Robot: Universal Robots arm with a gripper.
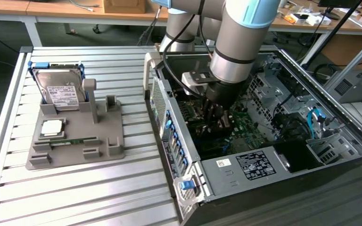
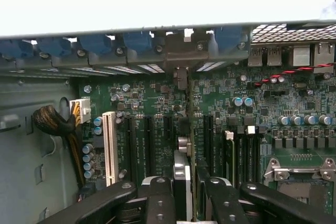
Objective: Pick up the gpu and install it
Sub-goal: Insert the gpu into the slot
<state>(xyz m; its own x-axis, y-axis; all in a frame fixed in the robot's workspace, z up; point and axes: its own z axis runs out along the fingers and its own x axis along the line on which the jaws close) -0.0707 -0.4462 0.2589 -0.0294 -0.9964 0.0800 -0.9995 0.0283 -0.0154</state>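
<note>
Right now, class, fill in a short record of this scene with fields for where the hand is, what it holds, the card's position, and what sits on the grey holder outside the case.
hand location: the hand is down inside the open computer case, above the motherboard
hand state: shut on the gpu
gpu position: held edge-on, upright, lined up along the expansion slots; whether it is fully seated cannot be told
grey holder: carries the hard drive, a processor chip and a memory stick

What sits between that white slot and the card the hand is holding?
In the wrist view, black empty slots on the green board lie between the white slot and the card, which the hand grips edge-on.
</note>
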